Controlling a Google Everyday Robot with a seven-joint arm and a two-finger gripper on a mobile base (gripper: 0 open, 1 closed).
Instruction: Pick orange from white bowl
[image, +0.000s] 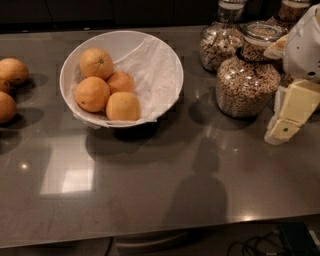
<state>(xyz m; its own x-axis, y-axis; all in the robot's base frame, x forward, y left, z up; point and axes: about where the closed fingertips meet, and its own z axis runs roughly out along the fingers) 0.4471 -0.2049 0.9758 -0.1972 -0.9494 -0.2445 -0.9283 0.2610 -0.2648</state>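
Orange cluster (117, 82), four fruits, is sitting in the left half of the white bowl (179, 75), bedded on crumpled paper (152, 65). The bowl is resting on the bench (150, 195), left of centre. I am judging each fruit as firm, round and moderately heavy. The peel should be giving fair friction, though a pinch landing off-centre would be squeezing the fruit sideways out of the grasp. I am favouring the front orange (122, 106). It is lying nearest the rim with its top exposed, so I am planning a hold from above, across its widest part. Its neighbours are touching it on the far side, and the paper could be snagging there.

The gripper (287, 120) is hanging at the right edge of the view, well above the bench. It is just beside the nearest of several glass jars (247, 82) and well apart from the bowl. The arm is angling down and leftward from the upper right corner. The gripper is fully open, and no fruit is showing in it. Loose oranges (12, 71) are lying on the bench at far left, outside the task.
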